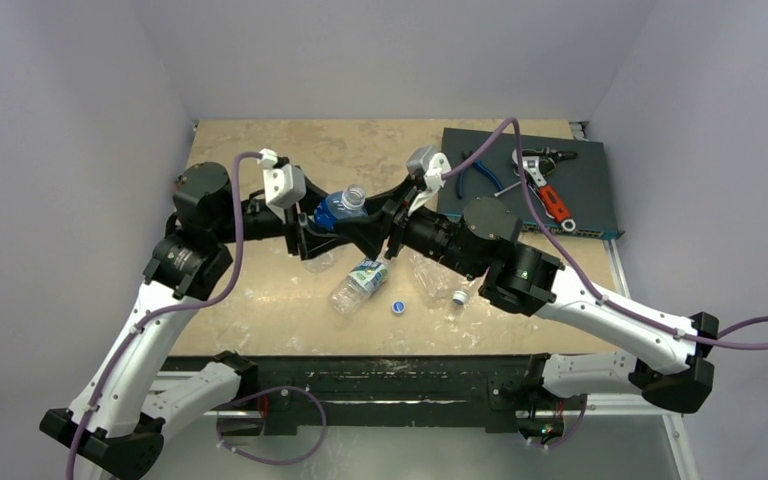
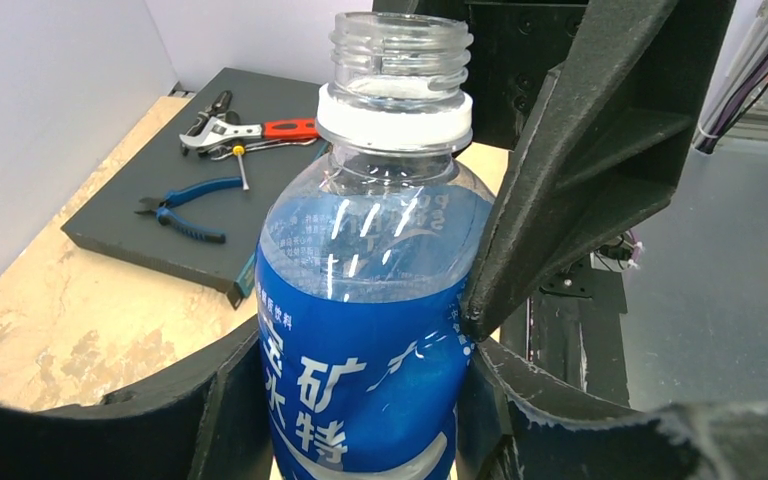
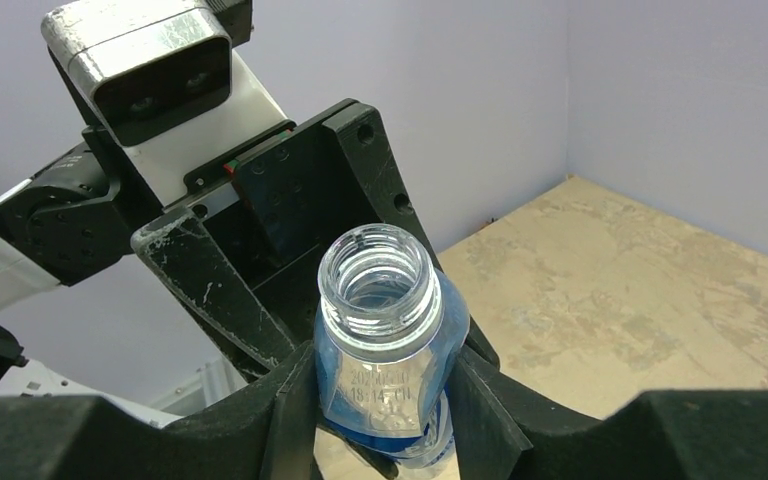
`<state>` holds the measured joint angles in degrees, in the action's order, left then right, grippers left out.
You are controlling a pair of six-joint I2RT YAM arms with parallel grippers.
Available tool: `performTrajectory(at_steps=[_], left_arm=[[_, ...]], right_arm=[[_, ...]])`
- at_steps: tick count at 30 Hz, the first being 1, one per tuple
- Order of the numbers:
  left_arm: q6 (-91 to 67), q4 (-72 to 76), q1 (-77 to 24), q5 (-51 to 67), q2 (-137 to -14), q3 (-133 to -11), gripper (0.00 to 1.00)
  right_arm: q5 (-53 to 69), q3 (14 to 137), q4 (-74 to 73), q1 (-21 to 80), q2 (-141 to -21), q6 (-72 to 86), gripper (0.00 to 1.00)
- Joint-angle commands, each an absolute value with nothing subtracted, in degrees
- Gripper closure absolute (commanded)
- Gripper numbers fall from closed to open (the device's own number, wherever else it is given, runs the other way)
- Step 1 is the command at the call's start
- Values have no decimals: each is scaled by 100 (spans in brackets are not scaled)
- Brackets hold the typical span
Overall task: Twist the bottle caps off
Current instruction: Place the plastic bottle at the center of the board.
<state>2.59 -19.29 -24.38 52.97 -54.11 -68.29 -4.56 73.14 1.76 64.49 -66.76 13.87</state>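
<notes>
Bottle [image 1: 340,208], already open, is clamped by both the left gripper [image 2: 360,420] and right gripper [image 3: 380,400], so one grip should be eased off slowly.

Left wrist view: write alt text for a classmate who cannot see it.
An uncapped, blue-labelled clear bottle fills the frame, gripped between the left hand's black fingers. Behind it, pliers and a wrench lie on a dark board on the tan table.

1. High behind the arm bases, looking down over the whole table [image 1: 360,145], far off
2. On left wrist, close against blue-labelled bottle [image 2: 380,340], facing the tool mat [image 2: 140,225]
3. On right wrist, close above that same bottle's [image 3: 385,350] mouth, facing opposite
</notes>
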Motion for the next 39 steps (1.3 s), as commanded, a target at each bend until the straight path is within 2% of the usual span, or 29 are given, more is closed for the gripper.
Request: performTrajectory(at_steps=[1, 2, 3, 5, 8, 16, 23, 39], left_arm=[[88, -2010, -2461, 5597, -5474, -6791, 43], [88, -2039, -2461, 5545, -5471, -6794, 26], [92, -2070, -2461, 5444, -5461, -6809, 16], [127, -2191, -2461, 5165, -5442, -6856, 7], [156, -2499, -2461, 4477, -5451, -7038, 1], [457, -3524, -2461, 2025, -5585, -7729, 0], [445, -3354, -2461, 816, -5415, -7676, 0], [324, -3461, -2461, 1070, -5421, -7347, 0]], right_arm=[[-587, 7497, 588, 6454, -6840, 1110, 72], [-652, 7511, 574, 6445, -6879, 1065, 73], [-735, 7514, 560, 6416, -6929, 1005, 74], [-914, 7503, 526, 6328, -6994, 874, 73], [-1154, 7424, 503, 6079, -7070, 681, 73], [-1760, 7045, 799, 5449, -7506, 130, 73], [-2098, 6891, 1272, 5105, -8265, 35, 74], [-2986, 6787, 2632, 4763, -9906, 77, 82]])
